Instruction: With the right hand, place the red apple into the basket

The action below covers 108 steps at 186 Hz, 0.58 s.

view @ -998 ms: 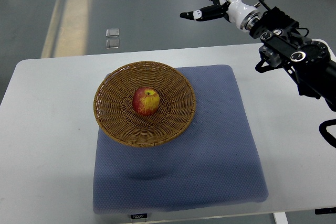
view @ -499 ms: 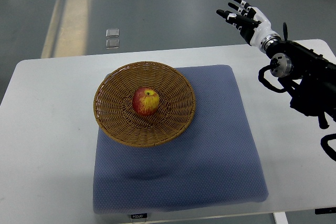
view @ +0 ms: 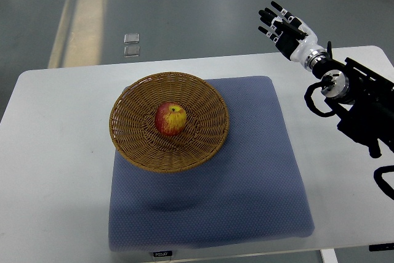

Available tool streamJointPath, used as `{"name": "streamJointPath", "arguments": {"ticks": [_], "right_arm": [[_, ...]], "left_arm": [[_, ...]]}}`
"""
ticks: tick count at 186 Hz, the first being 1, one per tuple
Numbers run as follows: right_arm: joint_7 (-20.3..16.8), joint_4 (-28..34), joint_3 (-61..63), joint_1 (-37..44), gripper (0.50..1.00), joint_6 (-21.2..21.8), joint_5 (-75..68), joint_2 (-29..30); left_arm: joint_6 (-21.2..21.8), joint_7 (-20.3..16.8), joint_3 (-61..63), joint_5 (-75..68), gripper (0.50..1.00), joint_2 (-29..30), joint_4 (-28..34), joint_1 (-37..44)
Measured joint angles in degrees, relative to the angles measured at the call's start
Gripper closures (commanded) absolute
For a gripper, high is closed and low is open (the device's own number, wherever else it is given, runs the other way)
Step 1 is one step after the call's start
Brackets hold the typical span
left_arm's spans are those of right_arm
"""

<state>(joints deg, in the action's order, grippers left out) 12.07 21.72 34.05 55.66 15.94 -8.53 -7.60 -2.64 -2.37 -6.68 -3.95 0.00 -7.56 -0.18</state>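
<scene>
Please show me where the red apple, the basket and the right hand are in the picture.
red apple (view: 170,119), top view, middle of its skin.
basket (view: 132,145), top view, bare woven wall, lower left.
right hand (view: 283,29), top view, the palm.

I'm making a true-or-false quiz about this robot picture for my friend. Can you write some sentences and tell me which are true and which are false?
1. The apple sits inside the basket. True.
2. The right hand is holding the apple. False: it holds nothing, its fingers are open, and it is up past the far edge of the table.
3. The basket rests partly on the blue mat. True.
4. The apple is green. False: it is red with some yellow.
5. The left hand is over the basket. False: no left hand shows in the picture.
</scene>
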Motion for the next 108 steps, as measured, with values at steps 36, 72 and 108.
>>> {"name": "streamJointPath", "arguments": {"ticks": [36, 72, 108], "right_arm": [[2.9, 0.0, -0.1, -0.9, 0.576, -0.2, 0.6, 0.0], [4.7, 0.0, 0.0, -2.2, 0.576, 0.1, 0.8, 0.0], [4.9, 0.3, 0.4, -2.5, 0.576, 0.4, 0.6, -0.2]], "left_arm": [[0.0, 0.0, 0.0, 0.0, 0.500, 0.0, 0.0, 0.0], [0.0, 0.0, 0.0, 0.0, 0.500, 0.0, 0.0, 0.0], [0.0, 0.0, 0.0, 0.0, 0.500, 0.0, 0.0, 0.0]]}}
